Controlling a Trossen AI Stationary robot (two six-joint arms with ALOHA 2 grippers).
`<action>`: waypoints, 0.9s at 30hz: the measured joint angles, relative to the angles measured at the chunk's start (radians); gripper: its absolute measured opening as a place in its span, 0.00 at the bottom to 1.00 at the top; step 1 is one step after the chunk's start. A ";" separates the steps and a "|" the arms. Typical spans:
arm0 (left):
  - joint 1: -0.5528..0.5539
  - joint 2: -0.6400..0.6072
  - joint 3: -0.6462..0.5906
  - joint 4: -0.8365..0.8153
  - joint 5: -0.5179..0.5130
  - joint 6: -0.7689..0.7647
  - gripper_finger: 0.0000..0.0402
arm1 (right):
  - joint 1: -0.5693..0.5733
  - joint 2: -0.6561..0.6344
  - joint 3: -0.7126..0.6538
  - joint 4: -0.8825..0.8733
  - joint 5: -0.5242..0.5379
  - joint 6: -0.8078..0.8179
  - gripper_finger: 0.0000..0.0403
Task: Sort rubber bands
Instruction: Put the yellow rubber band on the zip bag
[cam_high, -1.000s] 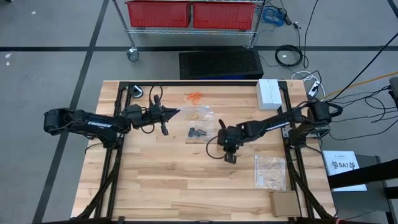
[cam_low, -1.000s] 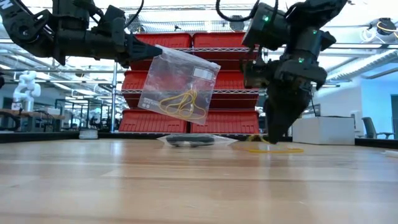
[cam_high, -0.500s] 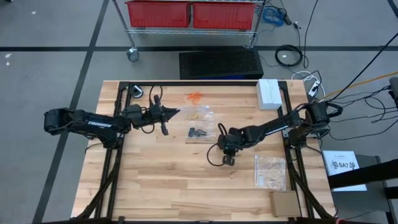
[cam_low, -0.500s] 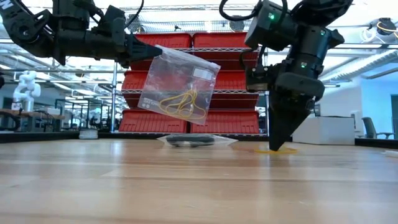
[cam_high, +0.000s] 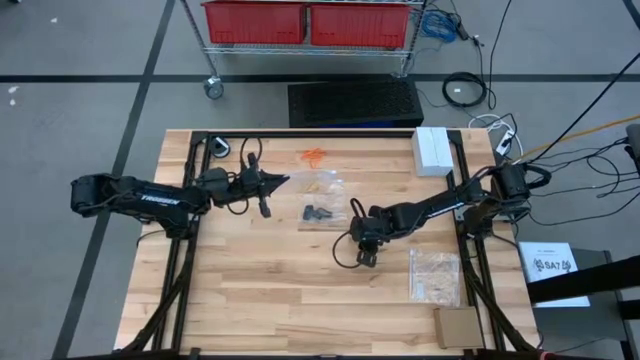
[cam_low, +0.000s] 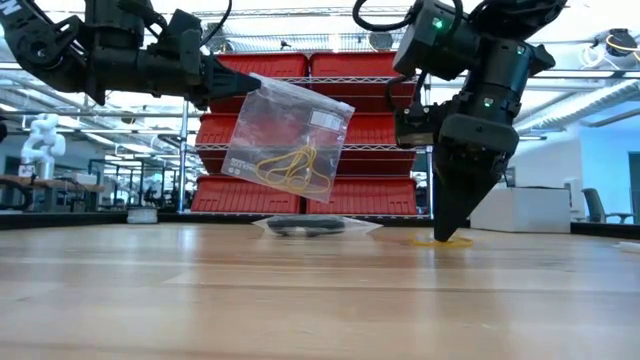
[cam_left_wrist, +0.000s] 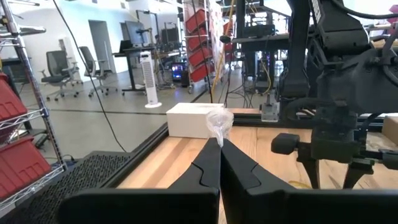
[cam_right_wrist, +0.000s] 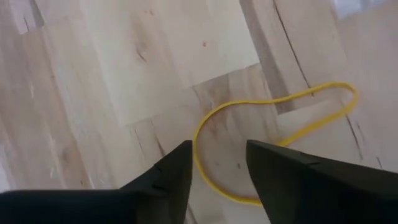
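My left gripper (cam_high: 278, 182) is shut on a clear plastic bag (cam_low: 288, 140) that has pale yellow rubber bands (cam_low: 292, 168) inside and is held up over the table's far left. My right gripper (cam_right_wrist: 217, 168) points down at mid-table, open. Its fingers stand on either side of one end of a loose yellow rubber band (cam_right_wrist: 273, 124) that lies flat on the wood (cam_low: 442, 241). I cannot tell whether they touch it. Black rubber bands (cam_high: 318, 213) lie in a second clear bag on the table. Orange rubber bands (cam_high: 315, 155) lie loose near the far edge. My left gripper pinches the bag's bunched top corner (cam_left_wrist: 219, 123) between its two fingertips. The fingers lie level and come from the table's left. The bag hangs tilted below and beside them, clear of the table, with the yellow bands gathered in its lower part.
A white box (cam_high: 432, 150) stands at the far right. Clear bags (cam_high: 435, 275) and a cardboard box (cam_high: 457, 325) lie at the near right. Bare wood spreads over the table's near half. Red bins (cam_low: 300, 130) stand on a rack behind the table.
My right gripper has moved a little toward the table's near edge and down, so that its tip now stands at the yellow band on the wood. My left gripper and its bag have kept still.
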 joint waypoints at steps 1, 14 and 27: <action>0.000 0.000 0.000 0.000 0.000 0.000 0.00 | 0.005 0.000 0.009 -0.014 0.002 0.000 0.41; 0.000 0.000 0.000 -0.001 0.005 0.000 0.00 | 0.017 -0.001 0.041 -0.122 0.058 0.074 0.64; 0.000 0.000 0.000 -0.001 0.018 0.000 0.00 | -0.001 -0.001 0.017 -0.045 -0.053 0.091 0.65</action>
